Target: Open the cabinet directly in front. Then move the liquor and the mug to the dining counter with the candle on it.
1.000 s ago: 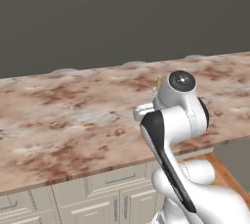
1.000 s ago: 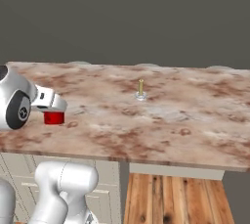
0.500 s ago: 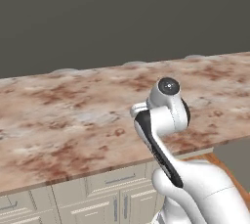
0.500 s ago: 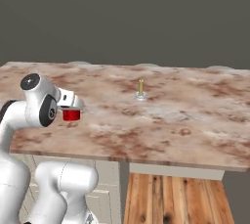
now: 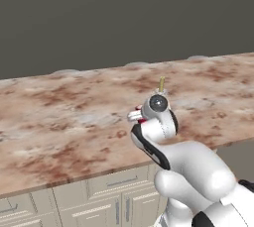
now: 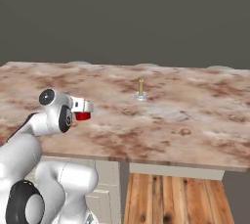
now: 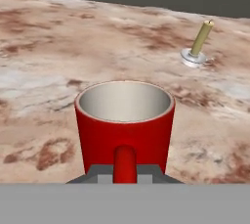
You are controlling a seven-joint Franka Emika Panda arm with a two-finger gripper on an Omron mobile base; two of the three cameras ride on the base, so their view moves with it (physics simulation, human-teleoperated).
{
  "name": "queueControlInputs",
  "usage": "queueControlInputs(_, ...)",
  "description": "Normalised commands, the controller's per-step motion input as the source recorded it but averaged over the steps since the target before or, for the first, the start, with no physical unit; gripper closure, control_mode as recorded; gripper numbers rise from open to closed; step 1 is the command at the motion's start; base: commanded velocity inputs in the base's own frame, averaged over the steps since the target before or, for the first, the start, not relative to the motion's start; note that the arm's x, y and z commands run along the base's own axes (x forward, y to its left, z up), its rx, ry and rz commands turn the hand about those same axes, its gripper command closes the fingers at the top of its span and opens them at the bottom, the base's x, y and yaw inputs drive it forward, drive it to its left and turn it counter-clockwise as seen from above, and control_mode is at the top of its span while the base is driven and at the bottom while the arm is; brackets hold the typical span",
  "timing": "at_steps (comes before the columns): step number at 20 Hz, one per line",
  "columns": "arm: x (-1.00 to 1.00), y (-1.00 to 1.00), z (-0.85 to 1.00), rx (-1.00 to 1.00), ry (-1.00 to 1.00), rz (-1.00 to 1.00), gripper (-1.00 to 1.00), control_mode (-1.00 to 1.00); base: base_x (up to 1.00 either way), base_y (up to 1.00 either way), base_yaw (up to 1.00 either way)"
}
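The bench [image 5: 64,117] is the biggest thing here — a long stone top, marbled reddish-brown and cream, running across both base views in front of a plain dark grey wall [image 6: 125,17]. Cream cabinet fronts [image 5: 94,201] with grey bar handles sit under its near edge in the left base view, and in the right base view a strip of wood-plank floor [image 6: 171,201] shows below the overhang.

The white arm [image 5: 188,171] reaches up from below and out over the near part of the bench. At its end the hand [image 6: 84,110] is clamped together on the mug [image 7: 125,125], a small bright-red cylinder with a pale grey inside. The hand view looks straight at the mug's handle, which points back toward the camera, with the mug upright and its mouth open to the top. In the right base view the mug shows as a red patch under the white end of the hand, above the middle of the bench; whether its bottom touches the stone I cannot tell. In the left base view just a sliver of red [image 5: 140,120] peeks out beside the wrist.

The candle [image 6: 140,87] — a thin tan-yellow stick in a small round silvery holder — stands on the bench farther back, well apart from the mug. In the hand view it leans, since that camera is tilted.
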Motion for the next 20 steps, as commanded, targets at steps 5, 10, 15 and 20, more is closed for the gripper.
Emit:
queueControlInputs(5,0.13,-0.01,-0.26,0.0,-0.16,0.0,1.0,-1.0,0.0,0.0,0.0)
queueControlInputs(10,0.0,0.0,-0.08,0.0,-0.08,0.0,1.0,-1.0,0.0,0.0,0.0)
queueControlInputs(15,0.0,0.0,-0.15,0.0,-0.08,0.0,1.0,-1.0,0.0,0.0,0.0)
queueControlInputs(20,0.02,-0.07,-0.19,0.08,-0.08,0.0,1.0,-1.0,0.0,0.0,0.0)
